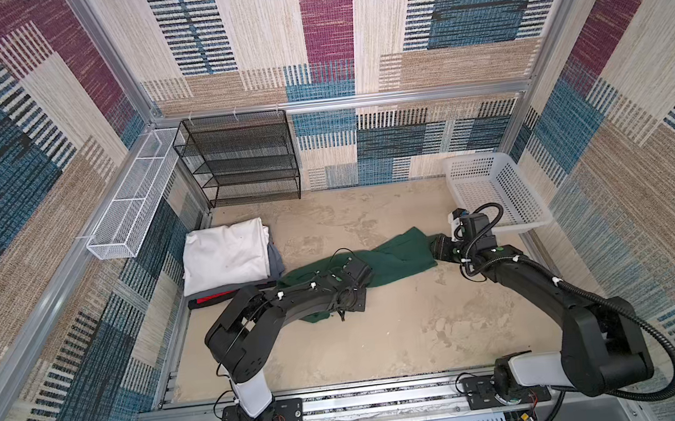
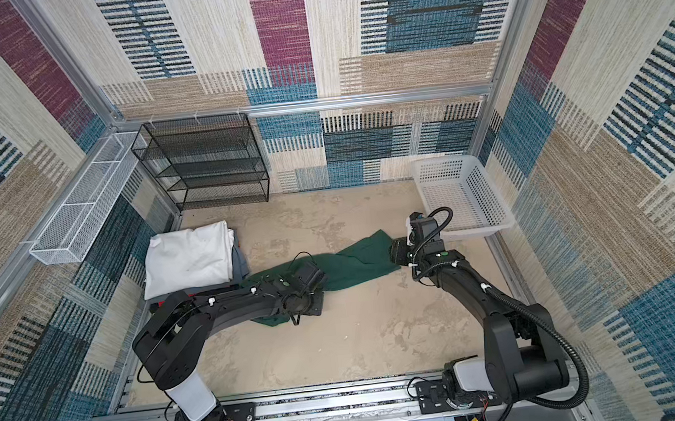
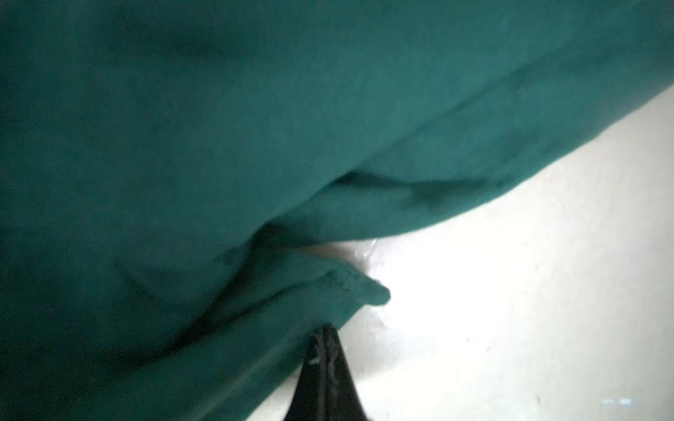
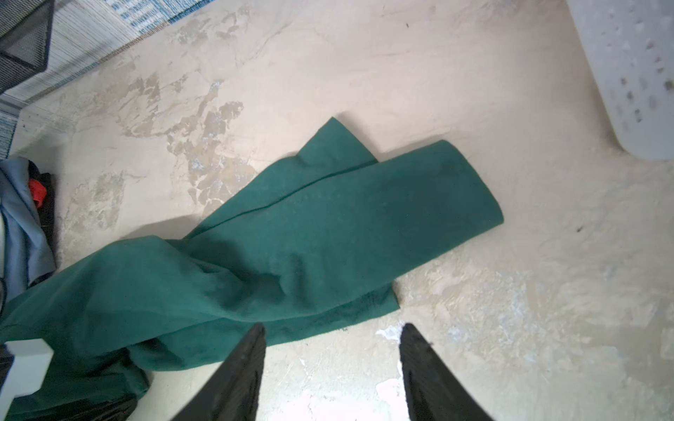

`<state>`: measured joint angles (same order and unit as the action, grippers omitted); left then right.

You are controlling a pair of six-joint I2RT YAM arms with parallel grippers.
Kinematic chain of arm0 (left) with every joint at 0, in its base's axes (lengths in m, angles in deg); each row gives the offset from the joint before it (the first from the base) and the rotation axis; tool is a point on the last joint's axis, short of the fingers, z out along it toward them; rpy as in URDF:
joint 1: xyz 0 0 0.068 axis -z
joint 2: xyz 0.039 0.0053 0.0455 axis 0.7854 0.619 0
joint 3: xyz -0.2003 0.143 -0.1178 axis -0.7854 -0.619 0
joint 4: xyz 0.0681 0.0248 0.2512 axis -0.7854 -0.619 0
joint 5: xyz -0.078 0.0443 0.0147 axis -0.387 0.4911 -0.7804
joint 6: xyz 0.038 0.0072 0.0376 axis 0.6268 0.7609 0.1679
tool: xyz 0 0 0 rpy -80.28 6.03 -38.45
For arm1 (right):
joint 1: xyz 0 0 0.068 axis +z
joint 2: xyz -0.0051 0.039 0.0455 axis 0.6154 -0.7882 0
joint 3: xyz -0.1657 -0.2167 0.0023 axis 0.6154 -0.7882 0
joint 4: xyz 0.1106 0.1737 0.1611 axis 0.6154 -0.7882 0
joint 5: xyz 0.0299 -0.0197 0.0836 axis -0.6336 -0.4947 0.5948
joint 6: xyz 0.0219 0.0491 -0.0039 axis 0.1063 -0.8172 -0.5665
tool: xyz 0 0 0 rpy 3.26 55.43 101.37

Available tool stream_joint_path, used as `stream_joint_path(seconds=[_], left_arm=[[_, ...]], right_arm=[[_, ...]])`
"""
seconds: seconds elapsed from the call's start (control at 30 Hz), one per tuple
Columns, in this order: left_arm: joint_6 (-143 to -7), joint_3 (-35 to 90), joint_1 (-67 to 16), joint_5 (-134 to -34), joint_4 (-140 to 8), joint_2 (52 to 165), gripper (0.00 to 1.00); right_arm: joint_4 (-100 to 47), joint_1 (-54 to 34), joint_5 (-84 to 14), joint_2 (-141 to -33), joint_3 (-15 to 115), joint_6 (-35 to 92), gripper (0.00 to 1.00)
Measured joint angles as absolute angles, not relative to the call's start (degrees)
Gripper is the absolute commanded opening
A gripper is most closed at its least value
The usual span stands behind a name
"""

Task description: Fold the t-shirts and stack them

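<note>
Your left gripper [image 3: 325, 330] is clenched on a bunched fold of the green shirt [image 1: 398, 256]. Both fingers show, closed together. Your right gripper [image 4: 332, 330] is released, jaws spread at the shirt's right end, nothing between them. The shirt lies rumpled in a long band across the mid table [image 1: 380, 341]. Its left end reaches the folded stack: white shirt [image 1: 227, 254] on top, grey shirt [image 1: 277, 263] under it, black and red shirt [image 1: 214, 300] lowest.

Green shirt [image 2: 352, 260] lies crumpled lengthwise mid-table; left gripper [image 2: 310, 305] down on its left part; right gripper [image 2: 397, 252] at its right end; white shirt [image 2: 190, 260] tops stack at left, grey shirt [image 2: 241, 265] and black/red shirt [image 2: 160, 305] under it; white basket [image 2: 464, 196] far right; black mesh rack [image 2: 206, 164] at back
</note>
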<state>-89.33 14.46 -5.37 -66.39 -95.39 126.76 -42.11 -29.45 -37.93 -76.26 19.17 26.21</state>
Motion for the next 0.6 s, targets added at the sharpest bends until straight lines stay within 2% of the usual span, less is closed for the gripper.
stream_joint_path(seconds=[0.13,0.17,0.2,0.23,0.3,0.5,0.6], left_arm=[[-89.31,14.13,-5.41,-64.0,-98.12,122.78,0.0],[-89.15,14.09,-5.46,-63.85,-98.41,122.36,0.11],[-88.91,14.09,-5.52,-63.87,-98.49,122.3,0.32],[-88.41,14.11,-5.52,-63.92,-98.56,122.34,0.47],[-88.26,14.26,-5.39,-64.22,-98.56,122.86,0.59],[-88.28,17.95,-4.67,-64.35,-97.95,128.15,0.72],[-88.41,19.44,-4.03,-64.14,-97.9,129.77,0.74]], right_arm=[[-40.91,-29.65,-39.81,-76.76,17.34,25.55,0.62],[-40.76,-29.65,-39.79,-77.09,17.07,25.55,0.62],[-40.71,-29.65,-39.83,-77.41,16.94,25.53,0.62],[-40.54,-29.65,-39.83,-77.81,16.86,25.38,0.62],[-39.99,-29.65,-39.79,-78.31,16.79,25.31,0.62],[-38.57,-29.78,-39.68,-78.53,15.96,25.11,0.62],[-38.33,-29.89,-39.61,-78.53,15.41,25.11,0.62]])
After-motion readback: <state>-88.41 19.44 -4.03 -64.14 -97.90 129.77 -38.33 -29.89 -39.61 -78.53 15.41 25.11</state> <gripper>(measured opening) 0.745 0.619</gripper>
